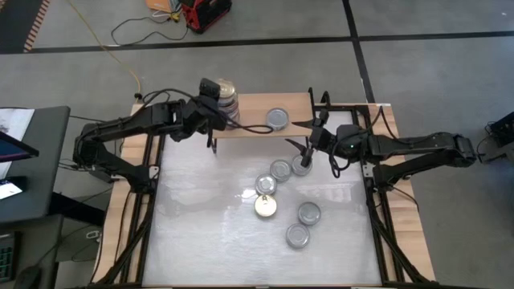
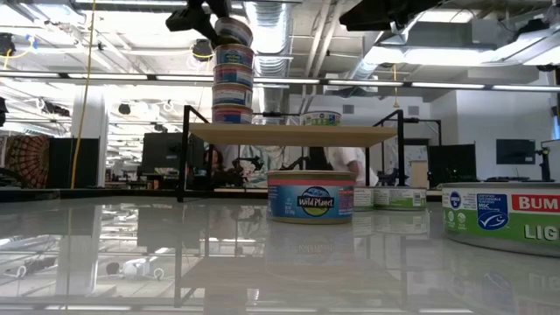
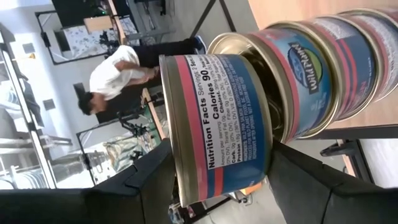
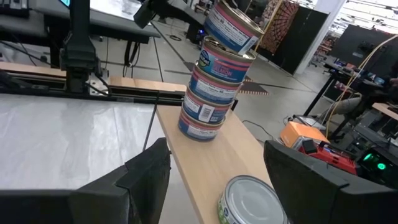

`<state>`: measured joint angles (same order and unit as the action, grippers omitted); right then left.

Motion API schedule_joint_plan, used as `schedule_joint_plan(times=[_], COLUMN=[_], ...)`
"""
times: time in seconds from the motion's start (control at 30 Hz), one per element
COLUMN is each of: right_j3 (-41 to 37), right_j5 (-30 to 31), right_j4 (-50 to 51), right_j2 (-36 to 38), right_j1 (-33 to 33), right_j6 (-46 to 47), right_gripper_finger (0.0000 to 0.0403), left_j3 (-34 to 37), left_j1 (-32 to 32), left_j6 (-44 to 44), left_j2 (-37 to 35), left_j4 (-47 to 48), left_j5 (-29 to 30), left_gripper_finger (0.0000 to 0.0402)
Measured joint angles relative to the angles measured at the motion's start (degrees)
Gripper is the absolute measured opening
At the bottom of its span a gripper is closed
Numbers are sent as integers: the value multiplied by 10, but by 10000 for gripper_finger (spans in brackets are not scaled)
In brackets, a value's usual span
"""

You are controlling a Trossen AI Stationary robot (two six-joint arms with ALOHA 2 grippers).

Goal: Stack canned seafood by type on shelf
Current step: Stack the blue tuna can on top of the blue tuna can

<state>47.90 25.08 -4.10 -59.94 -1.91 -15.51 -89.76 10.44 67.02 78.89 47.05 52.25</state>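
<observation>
Top can (image 4: 231, 26) tilted on blue-pink stack (image 4: 208, 99), upper left of shelf (image 4: 214, 158); left gripper (image 3: 217, 180) spread around it, grip uncertain; right gripper (image 4: 214, 180) released.

Off-task items you can see | red device (image 1: 205, 14) on the floor beyond the table — black cable (image 1: 120, 60) lies by it | person in a white shirt (image 3: 118, 78) in the room behind | dark monitor (image 1: 12, 148) on the side desk — your left

Can stack (image 1: 227, 103) at shelf (image 1: 257, 120) left end, single can (image 1: 277, 119) on shelf to its right; six loose cans (image 1: 280, 169) on bench (image 1: 201, 233) in front.
</observation>
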Motion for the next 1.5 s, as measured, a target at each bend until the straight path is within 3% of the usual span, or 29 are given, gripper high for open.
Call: schedule_joint_plan(times=[1.1,1.5], right_j3=[0,0], right_j5=[-13,-13], right_j4=[-11,-11], right_j2=[0,0], right_j1=[1,8], right_j6=[1,0], right_gripper_finger=[291,291], left_j3=[0,0], left_j1=[-9,-6], left_j6=[20,7], left_j2=[0,-1], left_j4=[-6,-14], left_j5=[-70,-52], left_gripper_finger=[231,231])
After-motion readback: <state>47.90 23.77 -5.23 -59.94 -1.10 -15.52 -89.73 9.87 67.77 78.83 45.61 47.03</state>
